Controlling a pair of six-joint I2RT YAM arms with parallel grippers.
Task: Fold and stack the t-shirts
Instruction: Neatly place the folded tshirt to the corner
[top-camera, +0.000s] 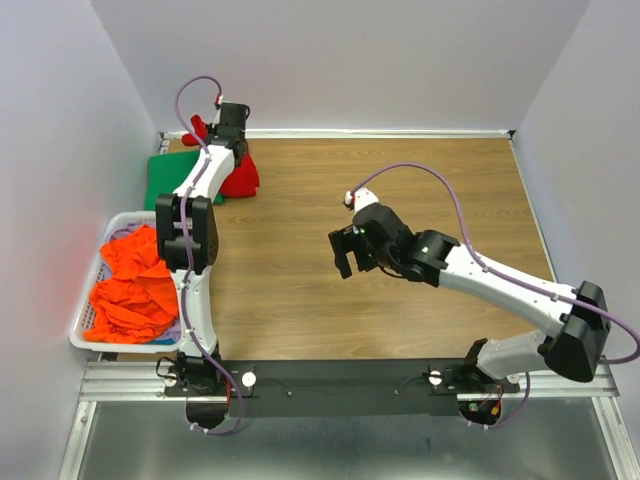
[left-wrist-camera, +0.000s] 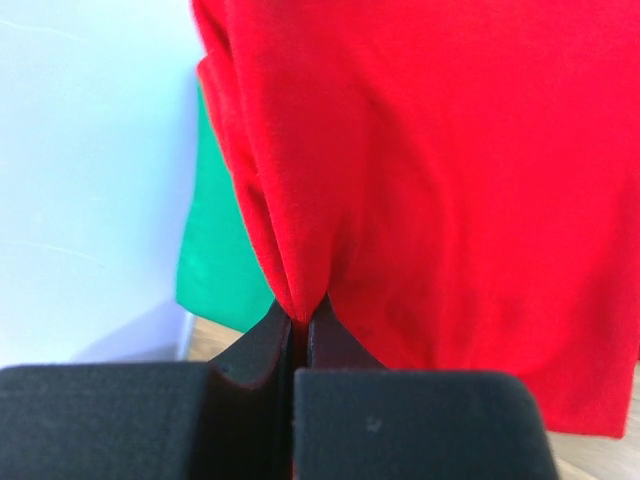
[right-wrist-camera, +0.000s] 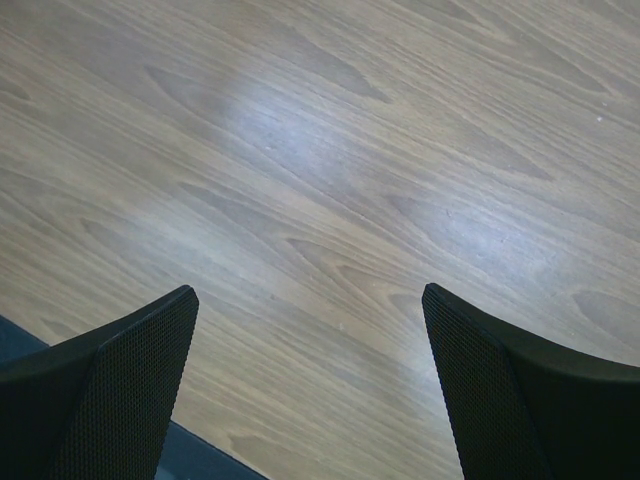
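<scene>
A bright red t-shirt (top-camera: 241, 176) hangs bunched at the far left of the table, partly over a dark green t-shirt (top-camera: 160, 178) lying flat by the left wall. My left gripper (top-camera: 224, 128) is shut on a fold of the red t-shirt (left-wrist-camera: 420, 180); the green one (left-wrist-camera: 215, 260) shows behind it. Orange t-shirts (top-camera: 130, 290) fill the white basket (top-camera: 88, 342). My right gripper (top-camera: 350, 250) is open and empty over bare wood (right-wrist-camera: 330, 180) at mid table. A lavender shirt shows in the basket.
The white slatted basket stands at the table's near left edge beside the left arm's base. Grey walls close in the left, far and right sides. A black rail (top-camera: 340, 380) runs along the near edge.
</scene>
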